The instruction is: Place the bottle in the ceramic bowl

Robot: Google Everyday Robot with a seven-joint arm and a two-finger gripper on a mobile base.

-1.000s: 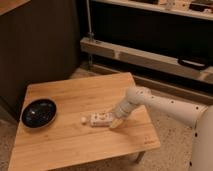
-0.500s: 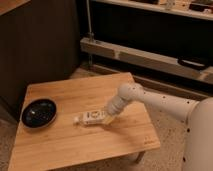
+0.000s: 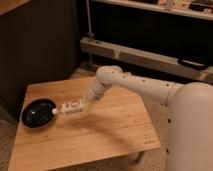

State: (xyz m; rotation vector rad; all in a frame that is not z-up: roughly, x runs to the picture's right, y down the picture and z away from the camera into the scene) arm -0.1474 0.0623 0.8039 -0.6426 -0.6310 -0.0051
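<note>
One black ceramic bowl (image 3: 38,113) sits at the left end of the wooden table (image 3: 105,132). We see that it is round, shallow and shiny, and it rests flat on the wood.

Just to the right of the bowl we find the bottle (image 3: 71,107). It is small and whitish, and it lies on its side. Its white cap points left and reaches the bowl's right rim. We see a pale label on it with a little orange-red mark. We cannot tell if the bottle touches the table or hangs just above it.

Next comes the gripper (image 3: 87,104), at the right end of the bottle, the end away from the cap. The gripper looks closed on the bottle there, holding it by that end.

Going on to the right, we follow the white arm (image 3: 137,86). It bends up over the middle of the table and then runs down to the big white robot body (image 3: 192,130) at the right edge.

Behind the table, toward the right, we see a long pale shelf rail (image 3: 150,59) against the dark wall.
</note>
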